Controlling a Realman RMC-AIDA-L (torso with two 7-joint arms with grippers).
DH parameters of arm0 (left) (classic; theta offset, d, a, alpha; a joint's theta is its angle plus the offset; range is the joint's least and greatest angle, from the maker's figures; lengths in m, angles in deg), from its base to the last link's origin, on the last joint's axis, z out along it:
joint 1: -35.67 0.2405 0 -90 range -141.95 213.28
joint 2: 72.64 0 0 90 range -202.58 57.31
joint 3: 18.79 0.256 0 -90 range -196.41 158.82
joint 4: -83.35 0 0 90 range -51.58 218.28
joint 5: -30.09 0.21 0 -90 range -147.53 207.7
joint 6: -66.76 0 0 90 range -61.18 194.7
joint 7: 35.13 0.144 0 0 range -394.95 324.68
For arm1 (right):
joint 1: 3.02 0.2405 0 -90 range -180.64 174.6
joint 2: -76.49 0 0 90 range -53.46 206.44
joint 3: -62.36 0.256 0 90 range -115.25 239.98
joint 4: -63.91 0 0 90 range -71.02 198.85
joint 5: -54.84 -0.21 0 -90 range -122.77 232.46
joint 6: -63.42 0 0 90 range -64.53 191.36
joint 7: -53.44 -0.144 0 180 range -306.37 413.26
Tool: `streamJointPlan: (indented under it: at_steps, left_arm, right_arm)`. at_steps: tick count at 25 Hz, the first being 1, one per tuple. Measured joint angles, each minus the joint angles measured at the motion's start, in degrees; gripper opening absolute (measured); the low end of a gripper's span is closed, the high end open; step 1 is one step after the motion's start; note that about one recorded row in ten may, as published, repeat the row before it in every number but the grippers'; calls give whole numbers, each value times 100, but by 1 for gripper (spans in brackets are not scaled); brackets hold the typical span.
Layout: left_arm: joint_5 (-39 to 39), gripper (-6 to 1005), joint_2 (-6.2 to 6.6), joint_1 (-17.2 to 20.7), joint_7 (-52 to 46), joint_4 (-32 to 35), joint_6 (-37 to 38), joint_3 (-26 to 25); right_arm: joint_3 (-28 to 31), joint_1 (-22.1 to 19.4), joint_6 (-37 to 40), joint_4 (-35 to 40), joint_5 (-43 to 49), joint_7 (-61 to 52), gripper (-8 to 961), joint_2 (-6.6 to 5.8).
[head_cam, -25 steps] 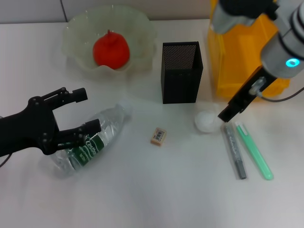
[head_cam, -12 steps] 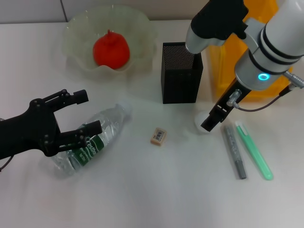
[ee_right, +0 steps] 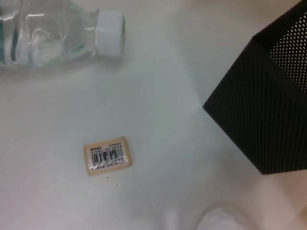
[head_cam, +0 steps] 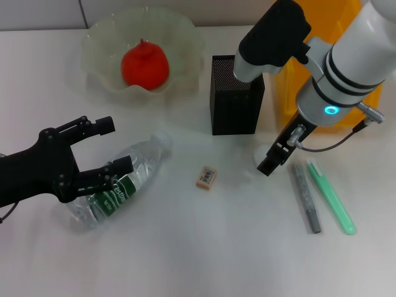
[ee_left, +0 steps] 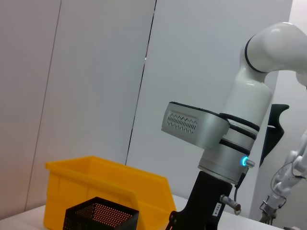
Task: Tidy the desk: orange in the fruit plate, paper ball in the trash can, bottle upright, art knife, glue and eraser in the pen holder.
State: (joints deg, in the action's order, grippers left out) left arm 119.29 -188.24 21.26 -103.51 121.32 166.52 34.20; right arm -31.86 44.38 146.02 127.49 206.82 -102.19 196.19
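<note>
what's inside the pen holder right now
The pen holder shows only bare dark mesh in the part of its opening that is visible; the right arm covers one corner and the bottom is hidden.

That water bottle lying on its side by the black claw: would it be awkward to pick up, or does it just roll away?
The bottle lies flat and is round, so a nudge would likely roll it. It looks nearly empty, so probably light, and its thin clear wall may dent under a squeeze. The left gripper sits open well above its labelled end, too high to check rolling.

Black metal-mesh pen holder (head_cam: 236, 94); clear glossy plastic bottle (head_cam: 120, 182); translucent glass fruit plate (head_cam: 185, 37).
</note>
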Motion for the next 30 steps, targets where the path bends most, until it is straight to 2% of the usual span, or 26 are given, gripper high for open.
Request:
streamJointPlan:
  at_steps: [7, 12, 15, 16, 17, 18, 19, 21, 23, 27, 30]
  left_arm:
    - [0, 861, 3, 0, 0, 0, -20, 0]
    - [0, 861, 3, -2, 1, 0, -72, 0]
    - [0, 861, 3, -9, 0, -4, -89, 0]
    - [0, 861, 3, -9, 1, -7, -90, 0]
    - [0, 861, 3, -9, 1, -7, -90, 0]
    - [0, 861, 5, -6, 1, -9, -94, 0]
    - [0, 861, 5, -6, 1, -9, -94, 0]
    - [1, 861, 9, -5, 0, -9, -99, 0]
    - [0, 860, 16, -4, 0, -9, -101, 0]
    - [0, 860, 18, -2, 2, -9, -101, 0]
    - [0, 860, 18, -2, 2, -9, -101, 0]
  right_arm:
    - [-10, 46, -36, -123, -2, -8, 664, 1]
    - [43, 21, 24, 19, 2, -48, 586, -3]
    - [78, -58, 406, 475, 36, -120, 540, -24]
    - [188, -150, 873, 964, 53, -193, 524, -29]
    - [188, -150, 873, 964, 53, -193, 509, -29]
    - [390, -236, 1503, 1610, 102, -304, 493, -32]
    - [390, -236, 1503, 1610, 102, -304, 488, -32]
    - [556, -281, 2060, 2094, 212, -397, 479, -33]
    - [726, -365, 2753, 2839, 684, -579, 470, -34]
    - [792, -477, 3000, 3349, 1284, -616, 469, -31]
    - [875, -694, 2730, 3684, 1513, -594, 469, -35]
